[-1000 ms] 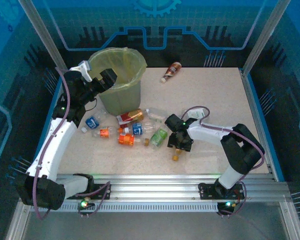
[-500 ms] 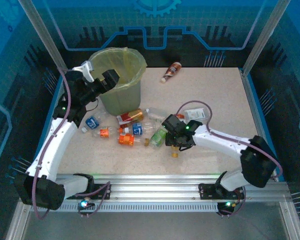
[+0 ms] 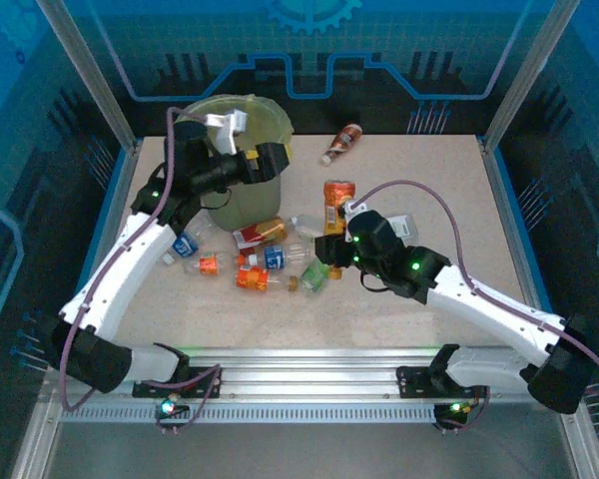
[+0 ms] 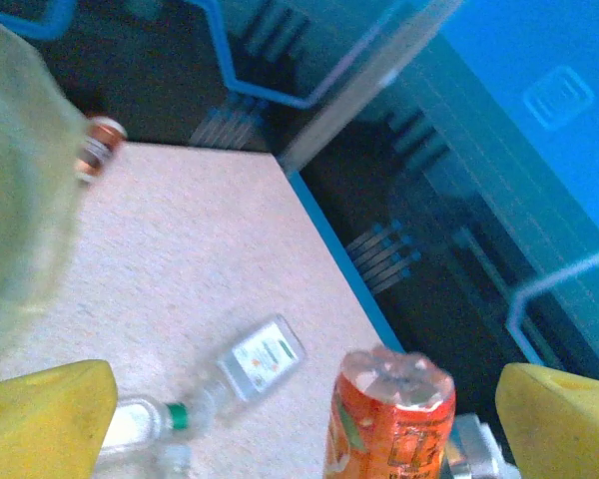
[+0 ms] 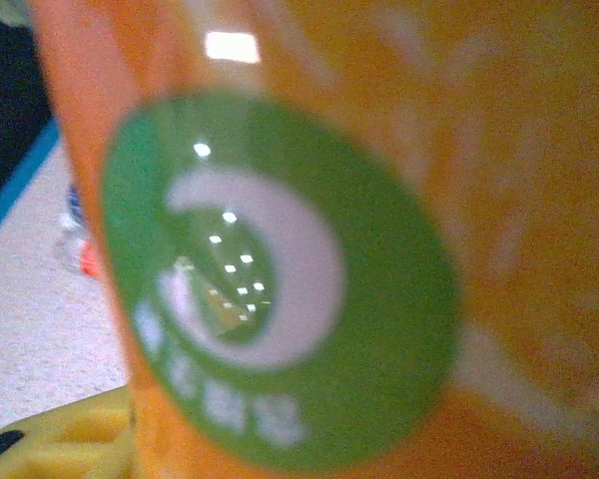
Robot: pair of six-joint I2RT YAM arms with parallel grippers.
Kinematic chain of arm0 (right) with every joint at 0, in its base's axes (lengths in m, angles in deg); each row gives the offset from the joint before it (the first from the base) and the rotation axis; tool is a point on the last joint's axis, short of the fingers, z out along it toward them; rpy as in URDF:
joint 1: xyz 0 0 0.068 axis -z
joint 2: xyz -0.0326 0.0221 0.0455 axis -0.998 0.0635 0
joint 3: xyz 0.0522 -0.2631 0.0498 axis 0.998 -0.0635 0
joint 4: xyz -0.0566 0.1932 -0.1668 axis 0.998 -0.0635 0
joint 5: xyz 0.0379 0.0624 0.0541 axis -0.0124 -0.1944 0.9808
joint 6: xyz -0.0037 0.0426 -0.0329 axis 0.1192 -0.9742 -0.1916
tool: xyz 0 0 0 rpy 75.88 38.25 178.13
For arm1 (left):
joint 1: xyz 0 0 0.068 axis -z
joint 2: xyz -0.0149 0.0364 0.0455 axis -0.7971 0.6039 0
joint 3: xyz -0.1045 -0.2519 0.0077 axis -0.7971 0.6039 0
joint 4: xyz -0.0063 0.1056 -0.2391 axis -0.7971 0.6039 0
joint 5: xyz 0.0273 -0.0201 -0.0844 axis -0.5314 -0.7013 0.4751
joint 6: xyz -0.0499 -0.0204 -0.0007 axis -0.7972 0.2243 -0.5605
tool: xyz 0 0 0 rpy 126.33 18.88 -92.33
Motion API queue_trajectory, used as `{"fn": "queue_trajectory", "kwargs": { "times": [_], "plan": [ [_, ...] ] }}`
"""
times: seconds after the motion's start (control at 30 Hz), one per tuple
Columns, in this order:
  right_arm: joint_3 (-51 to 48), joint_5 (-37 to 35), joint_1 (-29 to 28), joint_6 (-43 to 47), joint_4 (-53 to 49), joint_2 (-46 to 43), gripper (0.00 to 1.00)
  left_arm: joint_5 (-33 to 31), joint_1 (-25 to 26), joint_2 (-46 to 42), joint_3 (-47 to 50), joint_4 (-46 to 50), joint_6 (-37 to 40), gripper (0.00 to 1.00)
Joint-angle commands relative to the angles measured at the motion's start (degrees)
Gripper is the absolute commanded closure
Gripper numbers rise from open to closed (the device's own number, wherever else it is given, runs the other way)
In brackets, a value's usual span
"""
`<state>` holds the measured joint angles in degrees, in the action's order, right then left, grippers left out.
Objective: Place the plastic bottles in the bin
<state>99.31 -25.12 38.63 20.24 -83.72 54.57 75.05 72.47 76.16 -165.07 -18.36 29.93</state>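
Orange bottle [image 3: 337, 195]: newly lifted, clamped in right gripper [image 3: 338, 220], right of bin [image 3: 245, 205]; deposit pending. Left gripper [image 3: 267, 160]: over bin, fully spread, empty.

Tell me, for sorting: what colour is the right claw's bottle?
The bottle is orange with a green emblem; best in right wrist view.

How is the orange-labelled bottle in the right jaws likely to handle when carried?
The orange-labelled bottle looks like thin clear plastic at its base, so probably light and easily dented. Its label shows bright glare, so it may slip. Being round, it would likely roll if dropped.
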Motion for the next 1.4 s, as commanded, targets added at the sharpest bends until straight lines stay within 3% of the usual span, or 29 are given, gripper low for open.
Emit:
{"fn": "queue_trajectory", "kwargs": {
  "times": [0.0, 0.17, 0.33, 0.67, 0.9, 1.1, 1.37],
  "plan": [
    [-0.8, 3.7, -0.6, 5.0, 8.5, -2.1, 0.43, 9.7, 2.3, 2.6, -3.1, 1.6, 3.2, 0.01],
    [-0.5, 7.2, -0.5, 5.6, 10.9, -3.5, 0.43, 20.4, 3.7, 5.0, -3.2, -1.1, 5.1, 0.01],
    [-1.0, 10.0, -0.5, 5.4, 13.3, -4.5, 0.42, 25.7, 5.0, 5.8, -2.4, -4.4, 4.8, 0.01],
    [-0.8, 11.1, -0.5, 5.2, 13.6, -3.8, 0.42, 30.1, 6.9, 6.5, -0.4, -16.2, -3.5, 0.02],
    [-0.5, 12.3, -0.4, 5.2, 14.5, -3.2, 0.42, 30.3, 8.0, 8.9, -1.5, -18.5, -6.8, 0.16],
    [0.2, 13.1, -0.5, 5.2, 14.5, -2.2, 0.42, 30.6, 8.6, 10.3, -2.1, -19.7, -8.4, 0.17],
    [0.8, 12.9, -0.5, 5.6, 14.6, -1.7, 0.42, 30.8, 8.6, 11.3, -2.4, -20.3, -9.6, 0.48]
  ]
}}
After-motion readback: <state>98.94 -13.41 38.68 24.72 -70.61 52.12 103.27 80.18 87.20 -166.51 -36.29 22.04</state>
